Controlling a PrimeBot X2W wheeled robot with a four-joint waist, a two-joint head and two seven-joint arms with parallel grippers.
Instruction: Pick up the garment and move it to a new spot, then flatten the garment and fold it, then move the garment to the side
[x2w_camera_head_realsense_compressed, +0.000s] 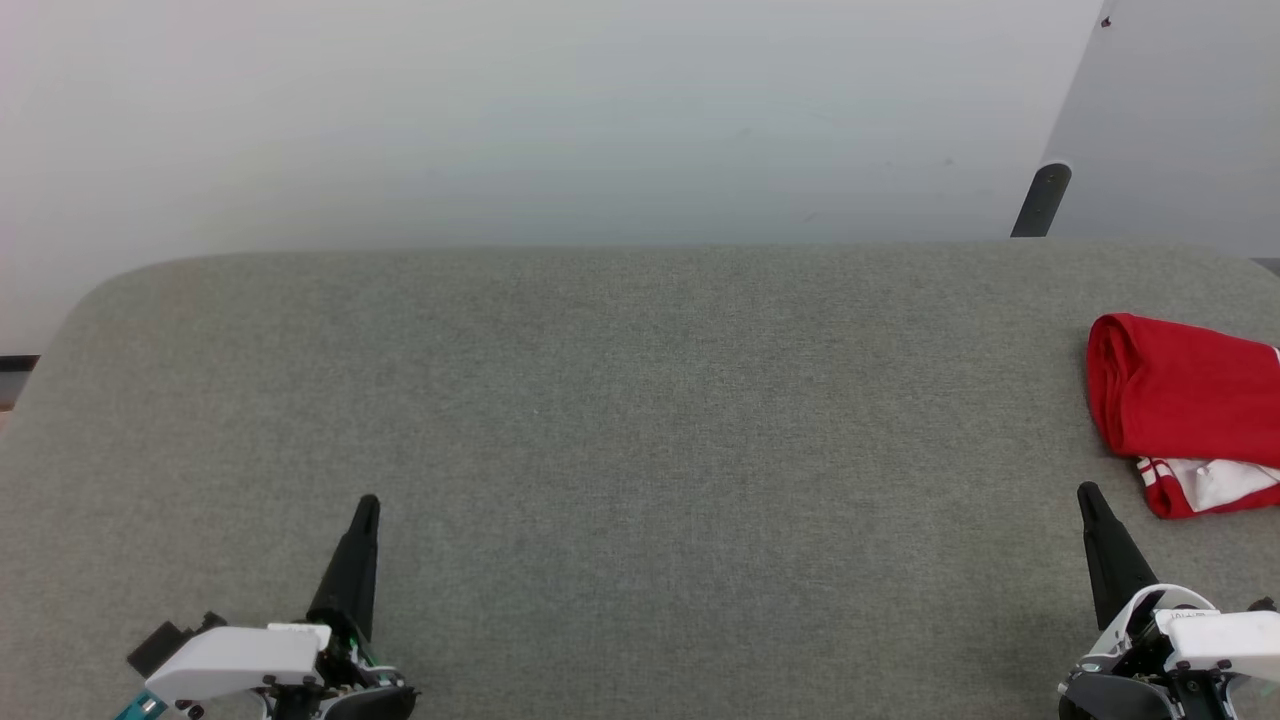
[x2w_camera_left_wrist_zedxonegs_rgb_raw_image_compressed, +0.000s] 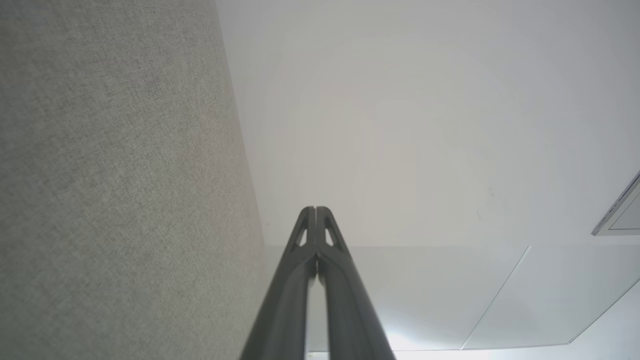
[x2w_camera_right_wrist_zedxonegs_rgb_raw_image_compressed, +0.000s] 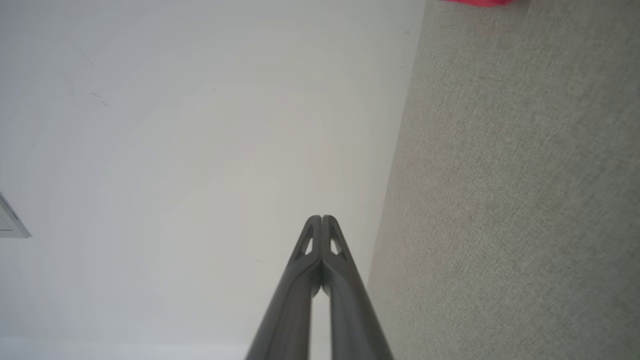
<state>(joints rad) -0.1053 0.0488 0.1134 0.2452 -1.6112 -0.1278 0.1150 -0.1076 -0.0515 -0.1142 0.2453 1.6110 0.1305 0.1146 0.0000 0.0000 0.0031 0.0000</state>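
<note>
left claw closed, empty, right claw likewise

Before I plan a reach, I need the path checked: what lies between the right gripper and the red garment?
Nothing lies there. In the head view the right gripper and the garment are apart, with bare grey table covering between them.

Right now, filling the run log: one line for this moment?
garment: folded, far right | left gripper: shut, empty | right gripper: shut, empty

Right gripper closed; grey surface beside; garment at top.
</note>
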